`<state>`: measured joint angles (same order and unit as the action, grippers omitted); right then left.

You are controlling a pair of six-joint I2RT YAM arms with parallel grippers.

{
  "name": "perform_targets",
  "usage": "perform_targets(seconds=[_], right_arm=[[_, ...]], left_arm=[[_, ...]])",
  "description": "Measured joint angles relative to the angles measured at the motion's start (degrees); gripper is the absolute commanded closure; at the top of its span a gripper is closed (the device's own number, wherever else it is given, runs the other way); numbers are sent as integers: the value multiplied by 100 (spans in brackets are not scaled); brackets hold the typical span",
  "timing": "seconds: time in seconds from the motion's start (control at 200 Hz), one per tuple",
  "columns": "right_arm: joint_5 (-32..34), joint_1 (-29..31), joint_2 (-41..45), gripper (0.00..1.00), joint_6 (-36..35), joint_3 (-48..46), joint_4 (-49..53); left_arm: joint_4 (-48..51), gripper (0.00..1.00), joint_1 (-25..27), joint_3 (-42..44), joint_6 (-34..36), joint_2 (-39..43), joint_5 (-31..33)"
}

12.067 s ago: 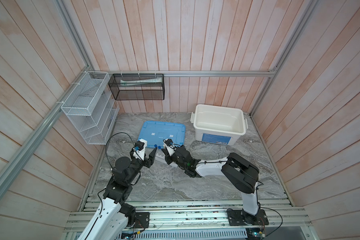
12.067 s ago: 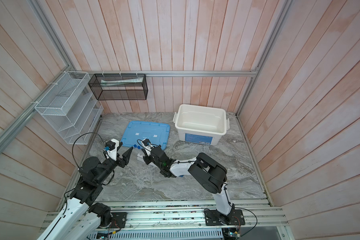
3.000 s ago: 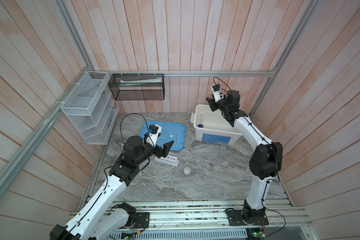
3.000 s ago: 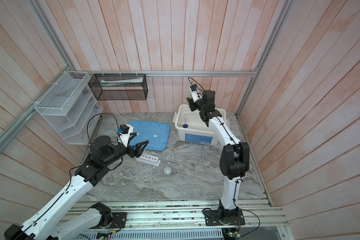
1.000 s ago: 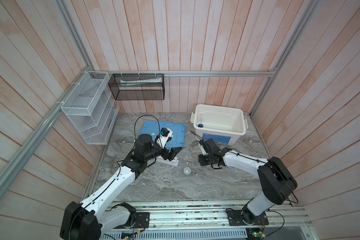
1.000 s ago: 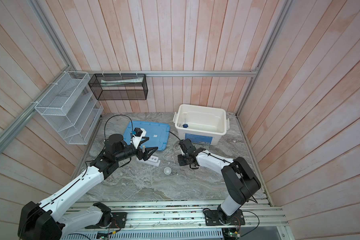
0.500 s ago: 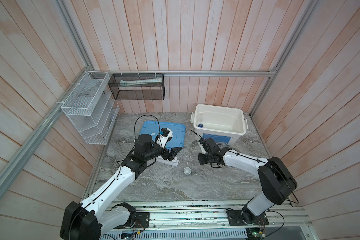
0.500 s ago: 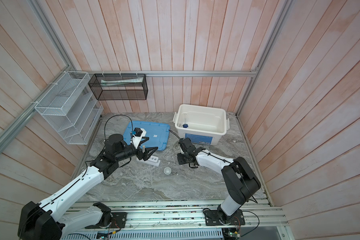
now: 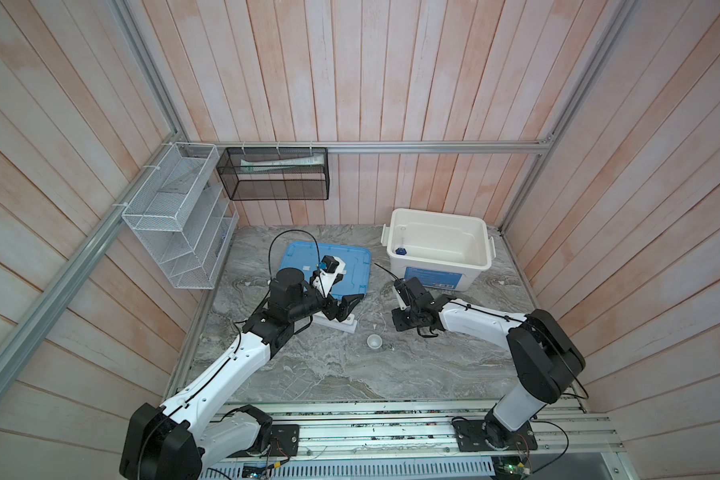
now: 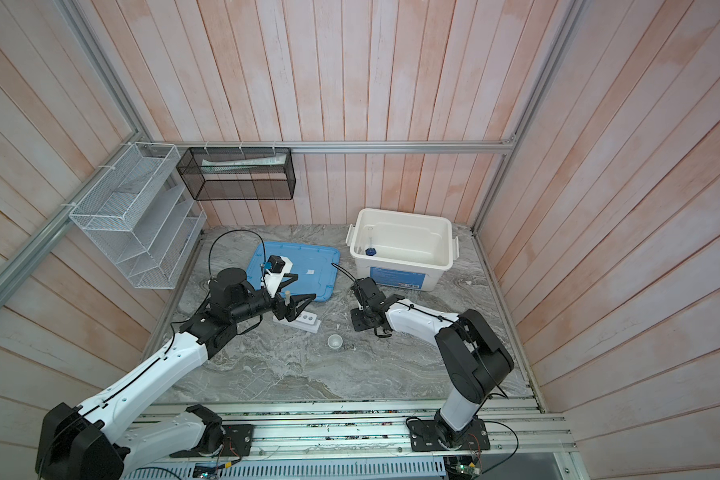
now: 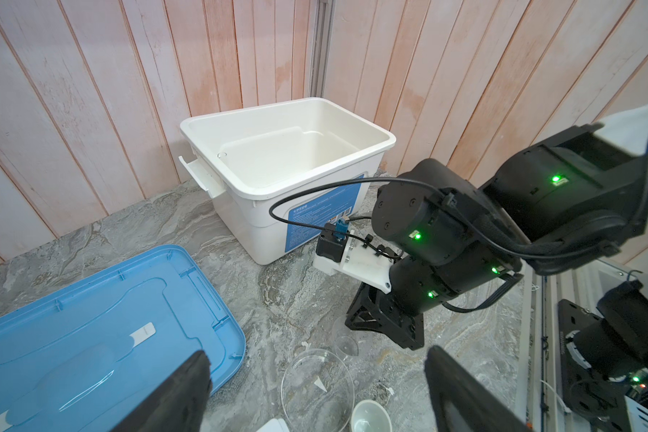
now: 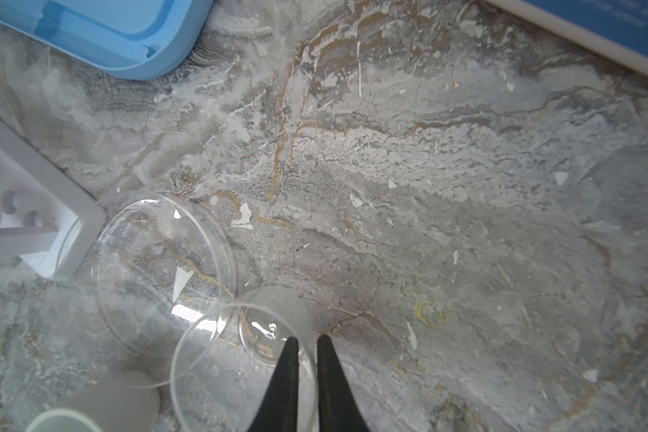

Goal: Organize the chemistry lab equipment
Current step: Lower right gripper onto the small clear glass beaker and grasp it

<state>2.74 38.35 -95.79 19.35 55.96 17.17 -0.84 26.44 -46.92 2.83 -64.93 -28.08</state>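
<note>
Our right hand (image 12: 306, 337) is down at the bench (image 12: 464, 187). Its fingers stand almost together with only a thin slit between them. The wall of the small clear cup (image 12: 217, 374) appears to sit in that slit, so we judge the cup pinched by its side. The cup stands upright, wide mouth up and smaller base down on the bench. The white bin (image 9: 437, 212) stands well ahead of the hand. A flat clear dish (image 12: 165, 262) lies just beside the cup, between the hand and the white rack (image 12: 34, 224), so we think the lift should rise clear before swinging binward. Our left hand (image 11: 317, 355) hangs over the rack, well apart from the cup, wide open and empty.
</note>
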Motion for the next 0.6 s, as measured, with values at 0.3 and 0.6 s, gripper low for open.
perform_targets(seconds=[0.3,0.6], right_arm=[[144,4,46,95,-142,339,605],[754,2,1045,94,-658,1764,1958]], left_arm=[[2,9,0,0,2,2,2],[2,9,0,0,26,2,24]])
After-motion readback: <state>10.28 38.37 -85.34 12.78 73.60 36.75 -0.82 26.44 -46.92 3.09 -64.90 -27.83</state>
